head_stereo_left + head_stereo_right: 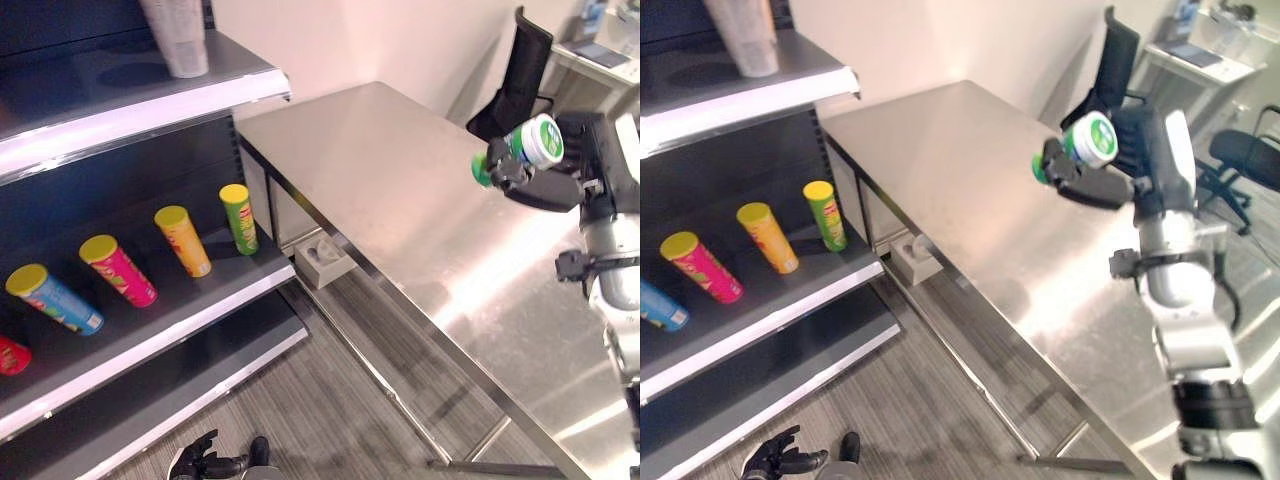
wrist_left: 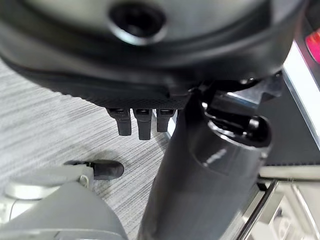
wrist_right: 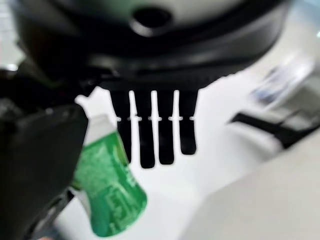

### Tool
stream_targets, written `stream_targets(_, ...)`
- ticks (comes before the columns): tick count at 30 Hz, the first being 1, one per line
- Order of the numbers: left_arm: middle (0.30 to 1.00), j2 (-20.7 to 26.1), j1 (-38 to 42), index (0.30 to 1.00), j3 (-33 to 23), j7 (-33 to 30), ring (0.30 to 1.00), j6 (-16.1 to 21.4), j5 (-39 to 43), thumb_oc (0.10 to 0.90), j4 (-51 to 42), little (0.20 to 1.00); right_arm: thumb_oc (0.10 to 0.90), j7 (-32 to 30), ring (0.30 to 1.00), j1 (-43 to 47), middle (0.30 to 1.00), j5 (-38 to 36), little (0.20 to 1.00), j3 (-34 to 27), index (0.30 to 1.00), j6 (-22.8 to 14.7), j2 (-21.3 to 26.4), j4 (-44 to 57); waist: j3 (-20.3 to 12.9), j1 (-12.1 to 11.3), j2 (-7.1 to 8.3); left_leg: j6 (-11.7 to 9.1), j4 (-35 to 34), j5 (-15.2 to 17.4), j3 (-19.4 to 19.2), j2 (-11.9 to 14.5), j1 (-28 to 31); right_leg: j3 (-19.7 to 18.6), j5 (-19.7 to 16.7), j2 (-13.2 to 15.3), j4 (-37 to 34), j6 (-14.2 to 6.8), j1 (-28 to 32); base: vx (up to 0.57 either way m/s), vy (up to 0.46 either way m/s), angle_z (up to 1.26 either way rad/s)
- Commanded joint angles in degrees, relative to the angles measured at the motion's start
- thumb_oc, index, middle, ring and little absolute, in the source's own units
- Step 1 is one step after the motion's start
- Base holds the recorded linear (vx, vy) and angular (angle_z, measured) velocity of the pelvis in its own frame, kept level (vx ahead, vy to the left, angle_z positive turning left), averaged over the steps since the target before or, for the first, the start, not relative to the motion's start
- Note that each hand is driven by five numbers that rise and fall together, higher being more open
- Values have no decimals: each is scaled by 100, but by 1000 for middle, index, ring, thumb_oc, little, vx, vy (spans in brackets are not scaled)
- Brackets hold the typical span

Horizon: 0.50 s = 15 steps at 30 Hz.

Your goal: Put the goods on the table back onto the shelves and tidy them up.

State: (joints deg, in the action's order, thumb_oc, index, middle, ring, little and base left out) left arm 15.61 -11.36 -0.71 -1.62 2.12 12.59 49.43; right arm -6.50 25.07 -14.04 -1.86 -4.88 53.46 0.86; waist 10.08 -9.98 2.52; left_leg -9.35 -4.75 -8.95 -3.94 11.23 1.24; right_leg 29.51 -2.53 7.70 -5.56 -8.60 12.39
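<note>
Aloft, glossy green cylindrical can [image 1: 528, 145] in right hand [image 1: 552, 172].

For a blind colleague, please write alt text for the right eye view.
The right robot hand holds a green can above the steel table. Left, a shelf carries coloured tube cans.

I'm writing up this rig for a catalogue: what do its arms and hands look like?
The right arm is silver-grey, built of rounded jointed segments with black collars. Both the right hand and the left hand are dark, with slim black segmented fingers.
</note>
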Motion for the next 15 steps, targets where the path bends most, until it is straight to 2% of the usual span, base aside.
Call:
stream_targets(1,900,505,79,900,252,152,900,181,166,800,13,900,400,63,300,1019,300,-858,300,207,300,-817,595,184,-298,-282,149,-466,17,-141,-34,357,-200,-35,820,-317,56,234,44,-160,-213,53)
stream_targets(3,900,514,102,900,299,167,900,175,176,800,71,900,400,107,300,1319,300,-1155,300,384,300,-890,831,71,-203,-336,160,-491,96,-349,-83,440,-422,164,832,-346,56,261,49,-141,-153,66)
stream_targets(4,900,518,121,900,322,171,900,165,142,800,99,900,400,111,300,1425,300,-1235,300,478,300,-909,939,32,-166,-293,224,-487,204,-302,-408,577,-439,220,945,-341,56,278,99,-138,-88,60)
stream_targets(5,900,517,121,900,319,193,900,147,114,800,95,900,400,128,300,1505,300,-1299,300,551,300,-890,1047,10,-128,-234,277,-328,448,-257,-880,712,-491,362,900,-295,59,311,54,-164,-60,120)
stream_targets(6,900,527,100,900,311,223,900,139,90,800,104,900,400,138,300,1622,300,-1381,300,654,300,-889,1087,-12,-121,-207,309,-267,737,-135,-1204,808,-513,448,859,-254,73,330,-13,-250,23,189)
stream_targets(7,900,505,80,900,300,254,900,137,34,800,193,900,400,203,300,1728,300,-1551,300,711,300,-885,1076,-14,-132,-175,318,-261,1246,118,-1267,835,-484,546,764,-168,91,345,-85,-190,48,132)
stream_targets(9,900,502,114,900,308,252,900,154,-34,800,359,900,400,265,300,1836,300,-1696,300,713,300,-912,1094,-11,-211,-106,294,-257,1340,498,-1195,744,-284,658,688,-62,107,305,-126,-99,129,14)
stream_targets(11,900,473,123,900,345,260,900,134,-89,800,453,900,400,302,300,1870,300,-1878,300,632,300,-897,1207,31,-332,47,211,-214,1059,647,-1299,621,-14,803,611,68,216,250,-185,5,213,60)
stream_targets(12,900,458,95,900,365,277,900,127,-165,800,489,900,400,335,300,1842,300,-1996,300,554,300,-937,1128,59,-418,104,147,-180,862,670,-1388,520,93,818,560,116,247,211,-209,66,235,83)
stream_targets(15,900,474,107,900,441,300,900,136,-429,800,603,900,400,357,300,1804,300,-2268,300,400,300,-1005,1006,75,-575,124,102,-123,405,616,-1428,294,290,904,431,333,376,91,-172,64,255,52)
